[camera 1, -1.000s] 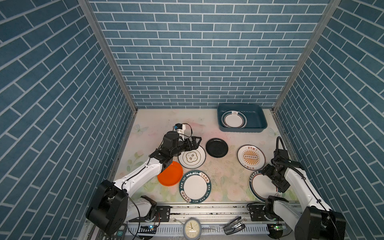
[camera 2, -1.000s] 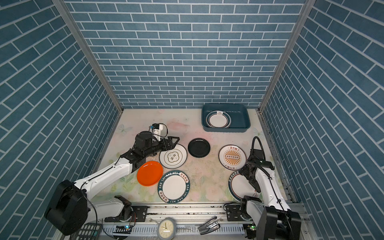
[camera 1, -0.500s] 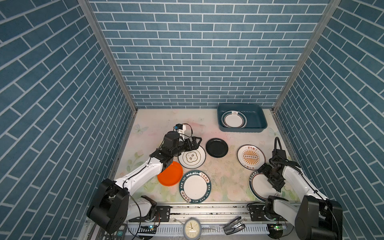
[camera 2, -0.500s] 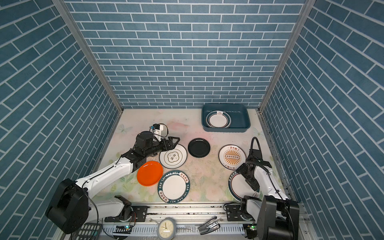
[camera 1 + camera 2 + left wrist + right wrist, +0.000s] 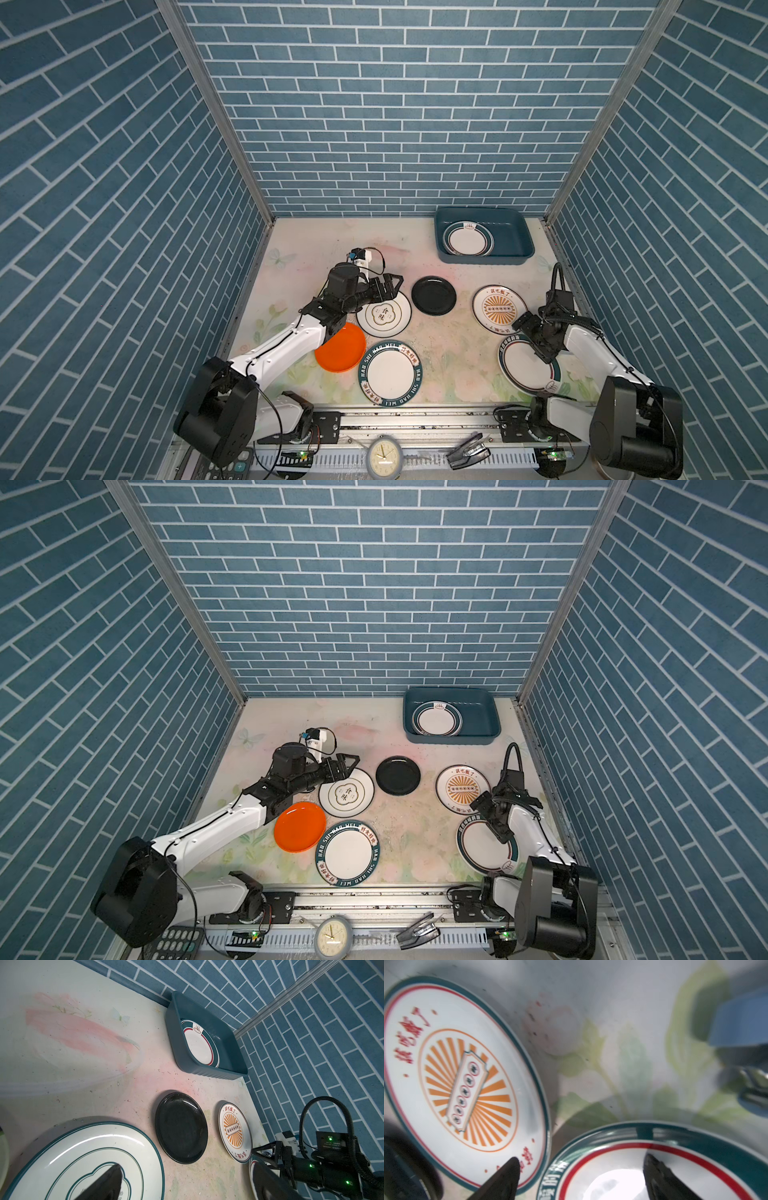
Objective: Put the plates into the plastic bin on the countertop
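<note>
Since a second ago the right pincer [image 5: 533, 340] has edged up and leftward in both top views, from over the banded plate [image 5: 525, 372] at lower right toward that plate's upper rim; the left arm has hardly stirred. Both top views show the left pincer [image 5: 392, 288] spread and empty over the far edge of the quatrefoil plate [image 5: 384, 316], left of centre. The orange plate [image 5: 341, 353], lettered plate [image 5: 390, 374], black plate [image 5: 434, 295] and sunburst plate [image 5: 498, 308] lie flat on the flowered surface [image 5: 316, 257]. One more plate [image 5: 467, 240] already lies in the bin [image 5: 484, 261] at the surface's upper right. The left wrist view has the quatrefoil plate filling its lower left, with the black and sunburst plates beyond. The bin is at upper middle, one end taken by its plate and the other bare. In the right wrist view the fingers stand well apart and pinch nothing. One tip is over the sunburst plate's edge at lower left, the other over the banded plate's white well at lower right, with the banded rim between them. Whether either tip touches is unclear. These plates look stiff, glossy and probably slick, perhaps breakable. Lying flat, each offers only its thin raised lip, so one finger likely has to slip under it, and the sunburst plate just beside crowds that approach.
</note>
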You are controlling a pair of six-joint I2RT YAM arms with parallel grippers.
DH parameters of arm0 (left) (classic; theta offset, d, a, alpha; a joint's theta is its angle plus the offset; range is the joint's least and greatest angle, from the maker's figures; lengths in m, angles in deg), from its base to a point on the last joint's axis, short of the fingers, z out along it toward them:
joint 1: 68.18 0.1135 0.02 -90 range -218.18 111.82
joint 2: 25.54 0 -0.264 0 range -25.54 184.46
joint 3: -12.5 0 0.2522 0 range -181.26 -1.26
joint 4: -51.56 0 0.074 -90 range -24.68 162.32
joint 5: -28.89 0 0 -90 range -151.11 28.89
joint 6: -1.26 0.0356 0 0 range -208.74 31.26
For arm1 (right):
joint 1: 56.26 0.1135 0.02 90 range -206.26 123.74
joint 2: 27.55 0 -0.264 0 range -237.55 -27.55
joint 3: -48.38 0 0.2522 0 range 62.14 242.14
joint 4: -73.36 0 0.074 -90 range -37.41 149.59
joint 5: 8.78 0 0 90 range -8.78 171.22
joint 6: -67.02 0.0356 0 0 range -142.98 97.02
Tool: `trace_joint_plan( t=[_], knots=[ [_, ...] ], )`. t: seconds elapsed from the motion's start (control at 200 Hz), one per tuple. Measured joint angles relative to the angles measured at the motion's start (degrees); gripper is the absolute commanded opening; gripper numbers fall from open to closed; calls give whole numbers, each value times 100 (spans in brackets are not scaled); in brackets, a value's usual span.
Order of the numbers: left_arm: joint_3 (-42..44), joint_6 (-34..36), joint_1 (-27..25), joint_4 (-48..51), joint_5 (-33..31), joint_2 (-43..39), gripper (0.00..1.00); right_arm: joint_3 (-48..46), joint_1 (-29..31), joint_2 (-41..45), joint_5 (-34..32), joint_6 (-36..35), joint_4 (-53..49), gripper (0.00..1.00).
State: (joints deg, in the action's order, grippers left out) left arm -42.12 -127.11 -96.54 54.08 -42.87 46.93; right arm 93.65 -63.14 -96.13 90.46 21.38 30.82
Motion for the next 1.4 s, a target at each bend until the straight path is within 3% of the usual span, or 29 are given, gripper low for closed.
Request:
trace_joint_plan(
  t=[0.395, 0.775, 0.93, 1.105, 1.245, 1.401],
  knots=[
    [-35, 2, 2, 107, -13, 55, 99, 74, -15, -284, 723, -46, 721, 90],
    [-37, 4, 2, 107, -17, 79, 100, 490, -9, 208, 575, -289, -651, 91],
    [-35, 26, 2, 107, -17, 116, 100, 688, -9, 531, 271, -284, -1130, 93],
    [-35, 118, 13, 125, -39, 90, 100, 1001, -63, 966, -667, -234, -1982, 98],
    [-35, 219, 57, 190, -105, -55, 100, 1126, -358, 1209, -1405, -190, -2529, 98],
    [-35, 293, 87, 238, -162, -184, 100, 1086, -758, 1508, -1753, -94, -2828, 98]
  ],
)
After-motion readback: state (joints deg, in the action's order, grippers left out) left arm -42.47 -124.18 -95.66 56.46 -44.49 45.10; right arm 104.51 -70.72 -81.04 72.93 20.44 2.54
